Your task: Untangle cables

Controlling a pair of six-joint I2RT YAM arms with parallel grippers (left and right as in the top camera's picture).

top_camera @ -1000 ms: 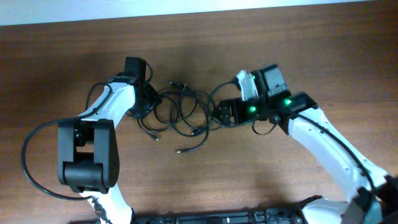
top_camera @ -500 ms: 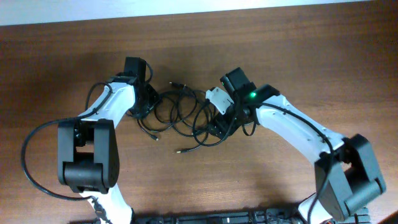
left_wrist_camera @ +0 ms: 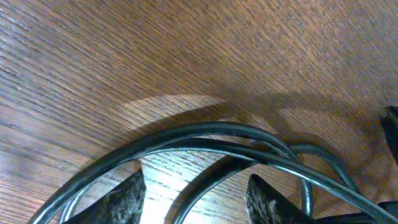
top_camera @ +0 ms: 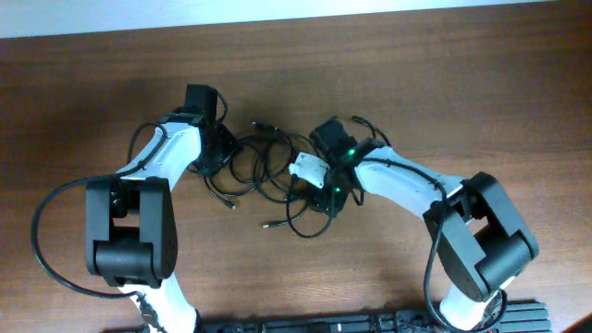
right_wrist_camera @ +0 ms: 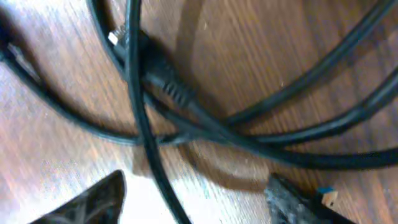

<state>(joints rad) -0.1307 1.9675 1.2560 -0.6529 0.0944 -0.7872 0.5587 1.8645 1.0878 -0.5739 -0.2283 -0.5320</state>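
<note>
The cables lie tangled between both grippers. The left gripper is open, with two strands crossing just ahead of its fingers. The right gripper is also open, just above a plug, probably to pick out one strand

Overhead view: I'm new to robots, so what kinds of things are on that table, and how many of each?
Robot arms: 2, the left arm and the right arm
Tangled pile of thin black cables: 1, with strands too knotted to count apart
Total: 3 things on the wooden table
</note>
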